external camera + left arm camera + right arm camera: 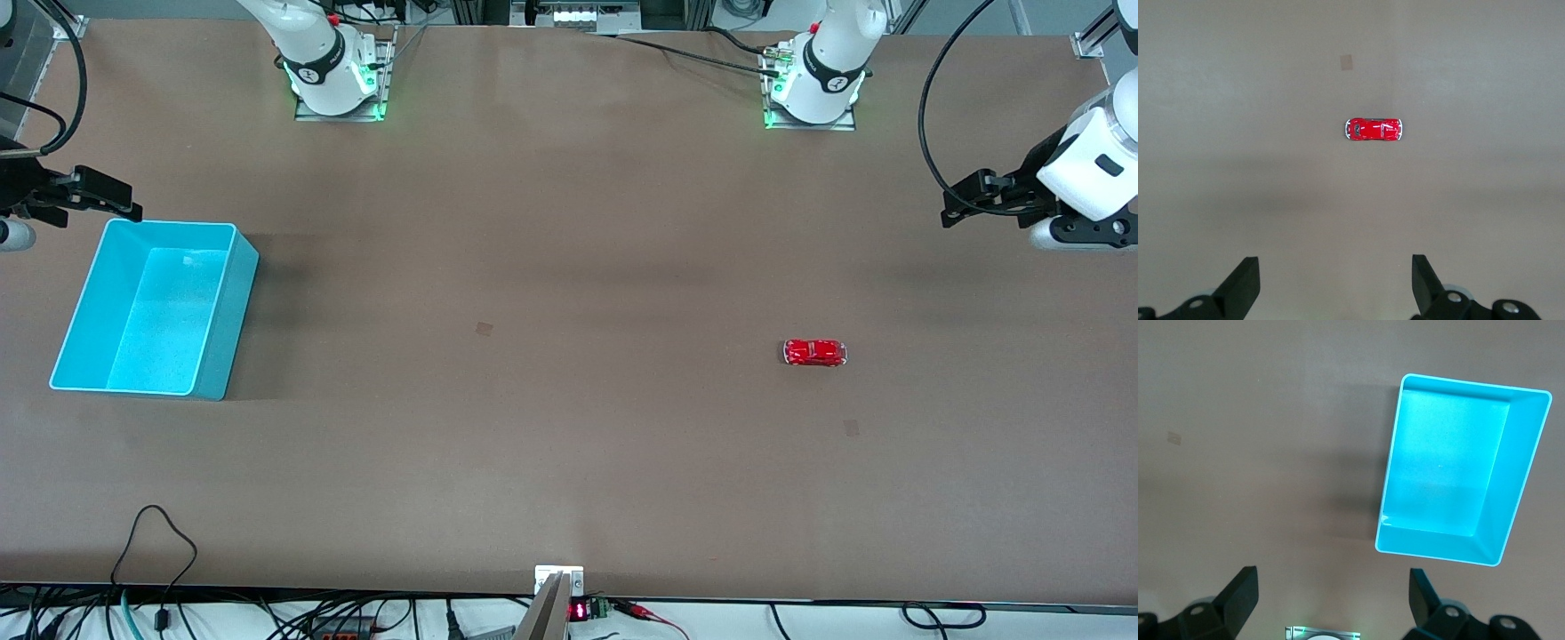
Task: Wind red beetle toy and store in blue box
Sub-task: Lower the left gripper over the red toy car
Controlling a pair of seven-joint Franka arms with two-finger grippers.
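The toy car point(814, 353) is glossy red with silvery-white ends. The box point(233, 302) is turquoise blue, its rim pale, its inner floor lighter and finely speckled. The table point(551, 427) is plain matte brown. Both grippers' fingers point(1243, 283) are black.

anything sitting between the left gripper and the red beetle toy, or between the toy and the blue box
Nothing visible does. The left gripper, open, hangs over bare table toward the left arm's end; the red beetle toy lies alone. Only bare table separates it from the blue box, which is empty.
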